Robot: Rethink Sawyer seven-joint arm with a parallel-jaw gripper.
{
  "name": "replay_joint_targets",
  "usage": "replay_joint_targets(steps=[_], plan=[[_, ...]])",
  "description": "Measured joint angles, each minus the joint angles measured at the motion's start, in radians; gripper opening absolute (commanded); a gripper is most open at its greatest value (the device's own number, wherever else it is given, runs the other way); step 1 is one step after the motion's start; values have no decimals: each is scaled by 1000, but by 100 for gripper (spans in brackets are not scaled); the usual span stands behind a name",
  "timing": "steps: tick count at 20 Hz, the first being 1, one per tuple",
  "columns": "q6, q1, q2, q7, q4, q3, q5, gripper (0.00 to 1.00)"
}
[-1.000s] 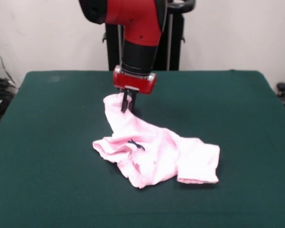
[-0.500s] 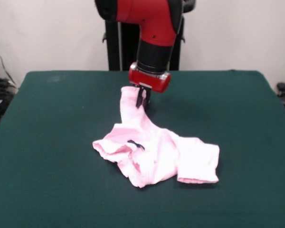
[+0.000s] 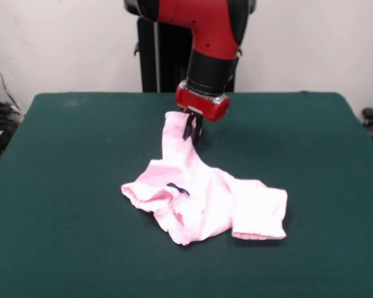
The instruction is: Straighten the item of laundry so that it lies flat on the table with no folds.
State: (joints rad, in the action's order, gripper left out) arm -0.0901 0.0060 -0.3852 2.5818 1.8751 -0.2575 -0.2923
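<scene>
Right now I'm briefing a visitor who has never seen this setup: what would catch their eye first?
The pale pink baby pants, crumpled mid-table on the dark green table, stand out most. Next is the red and black arm, its tool shut on one leg of the pants, drawn out toward the far side.

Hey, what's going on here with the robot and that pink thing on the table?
The red arm's gripper is shut on one leg of the pale pink baby pants and is drawing it out toward the far side of the green table. That leg is stretched long and narrow, partly lifted. The rest of the garment is not flat yet: the waistband with its dark bow is bunched, and the other leg is folded over.
</scene>
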Motion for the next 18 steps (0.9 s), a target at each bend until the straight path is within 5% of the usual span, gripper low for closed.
replay_joint_targets(steps=[18], plan=[[-19,58,-50,0,136,62,273,0]])
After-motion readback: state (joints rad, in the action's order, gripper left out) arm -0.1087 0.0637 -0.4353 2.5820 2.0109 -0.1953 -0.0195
